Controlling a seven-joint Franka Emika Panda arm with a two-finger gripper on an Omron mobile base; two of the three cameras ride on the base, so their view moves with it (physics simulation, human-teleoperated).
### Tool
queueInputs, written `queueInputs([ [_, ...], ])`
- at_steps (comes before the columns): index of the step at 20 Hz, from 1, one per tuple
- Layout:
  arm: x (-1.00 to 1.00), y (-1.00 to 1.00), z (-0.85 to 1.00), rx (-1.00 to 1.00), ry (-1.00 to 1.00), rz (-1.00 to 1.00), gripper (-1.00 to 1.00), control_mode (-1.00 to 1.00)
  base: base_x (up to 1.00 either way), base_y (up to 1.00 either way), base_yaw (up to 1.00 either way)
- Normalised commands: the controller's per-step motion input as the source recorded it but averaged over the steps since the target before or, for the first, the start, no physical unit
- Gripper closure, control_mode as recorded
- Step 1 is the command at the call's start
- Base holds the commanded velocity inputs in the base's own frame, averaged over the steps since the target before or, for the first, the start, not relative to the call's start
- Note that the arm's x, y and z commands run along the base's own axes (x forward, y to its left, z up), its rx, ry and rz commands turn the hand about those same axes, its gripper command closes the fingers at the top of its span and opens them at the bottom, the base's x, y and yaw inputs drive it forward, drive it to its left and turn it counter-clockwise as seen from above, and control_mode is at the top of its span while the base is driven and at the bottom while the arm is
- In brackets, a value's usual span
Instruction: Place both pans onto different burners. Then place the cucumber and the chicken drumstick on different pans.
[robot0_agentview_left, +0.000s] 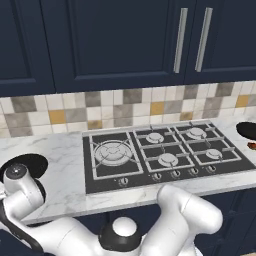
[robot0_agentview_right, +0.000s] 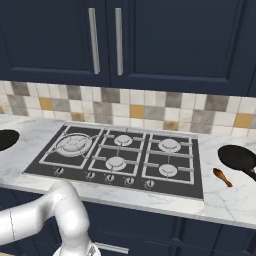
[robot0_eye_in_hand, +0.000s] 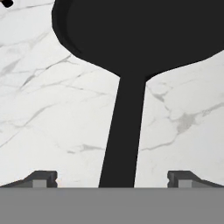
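Right at the bottom of the hand view, the gripper (robot0_eye_in_hand: 112, 177) sits low over the white marble counter (robot0_eye_in_hand: 39, 109), fingertips (robot0_eye_in_hand: 43, 178) spread wide apart, clasping nothing. Between them runs the long straight handle (robot0_eye_in_hand: 124, 135) of a matte-black frying pan (robot0_eye_in_hand: 140, 30), with clear marble showing on both sides of it, so the tips are not touching it. The pan's round shallow body spreads across the top of that view, flat on the counter.

From the left base view, the white arm (robot0_agentview_left: 180, 220) bends low across the front, and its wrist reaches over to that left pan (robot0_agentview_left: 27, 164), which lies on the marble left of the cooktop (robot0_agentview_left: 95, 180), partly hidden by the arm.

Further on, the black cooktop carries five silver burner rings under pale grey grates, the big one (robot0_agentview_right: 74, 145) on the left, knobs along the front edge. No pan on any burner.

Far right, the second pan (robot0_agentview_right: 239, 159) rests on the counter, and just beside it, nearer the front, lies the small orange-brown chicken drumstick (robot0_agentview_right: 222, 176). Whether they touch is unclear.

Behind it all, a tiled backsplash (robot0_agentview_right: 150, 107) and dark navy cabinets (robot0_agentview_right: 165, 40).
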Motion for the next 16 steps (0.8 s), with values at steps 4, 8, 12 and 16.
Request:
queueInputs([
  [4, 0.39, 0.08, -0.36, 0.00, 0.02, 0.00, 1.00, -1.00, 0.00, 0.00, 0.00],
  [8, 0.13, 0.04, -0.37, 0.00, 0.00, 0.00, 1.00, -1.00, 0.00, 0.00, 0.00],
  [12, 0.01, 0.00, -0.38, 0.00, 0.00, 0.00, 1.00, -1.00, 0.00, 0.00, 0.00],
  [16, 0.00, 0.00, -0.07, 0.00, 0.00, 0.00, 1.00, -1.00, 0.00, 0.00, 0.00],
])
